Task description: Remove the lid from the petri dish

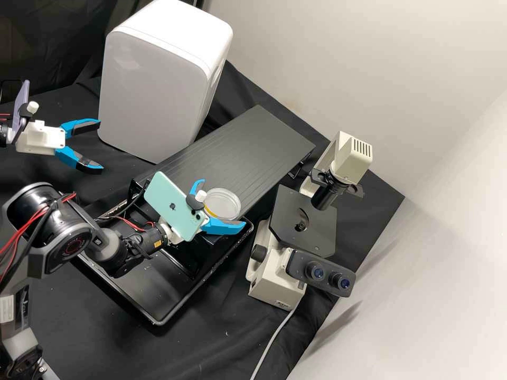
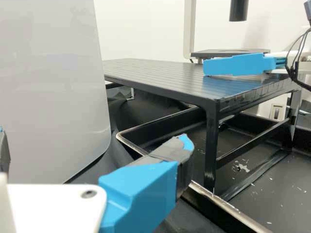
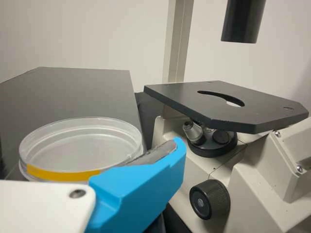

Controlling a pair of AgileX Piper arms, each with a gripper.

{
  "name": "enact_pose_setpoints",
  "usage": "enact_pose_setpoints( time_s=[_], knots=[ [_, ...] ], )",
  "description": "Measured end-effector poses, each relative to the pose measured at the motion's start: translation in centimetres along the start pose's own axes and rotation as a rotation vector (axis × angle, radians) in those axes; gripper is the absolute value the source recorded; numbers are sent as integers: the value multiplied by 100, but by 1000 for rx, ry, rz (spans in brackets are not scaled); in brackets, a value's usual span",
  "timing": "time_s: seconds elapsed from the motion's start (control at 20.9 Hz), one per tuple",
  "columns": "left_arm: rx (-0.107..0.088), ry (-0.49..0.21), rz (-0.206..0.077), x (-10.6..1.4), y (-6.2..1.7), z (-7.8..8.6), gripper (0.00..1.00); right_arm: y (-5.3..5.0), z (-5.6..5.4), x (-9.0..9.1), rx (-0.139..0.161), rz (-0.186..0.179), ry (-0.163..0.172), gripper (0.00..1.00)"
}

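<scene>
Status: gripper placed at the dish, lift not yet done. Right gripper (image 1: 222,205) sits over the black tray (image 1: 158,318). It is closed, with its two blue fingers (image 1: 227,228) clamped on the edge of the petri dish (image 1: 223,202). Dish rests on the near corner of the ribbed black platform (image 1: 248,142), just beside the microscope (image 1: 296,248). Lid (image 3: 80,141) is still seated square on the base, with a yellow band showing beneath its rim. One finger pad (image 3: 151,153) lies against the lid edge. Judgement: raising the lid and setting it aside both remain to do. Farther back, left gripper (image 1: 98,146) hangs released and holds nothing. It is well apart from the dish, near the white box (image 1: 158,79).
</scene>
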Motion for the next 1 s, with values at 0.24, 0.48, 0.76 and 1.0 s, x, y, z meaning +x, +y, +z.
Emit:
enact_pose_setpoints(
  time_s=[0.24,0.48,0.76,1.0],
  knots=[
    [2,2,-9,5,-25,-6,100,7,-7,0,0,8,7,0],
    [3,2,-9,5,-25,-6,100,-2,5,-20,-1,6,5,0],
    [4,0,-9,6,-26,-2,100,-6,12,-34,-1,7,5,0],
    [4,-6,-11,10,-30,19,100,-6,12,-34,-1,7,5,0]
  ],
)
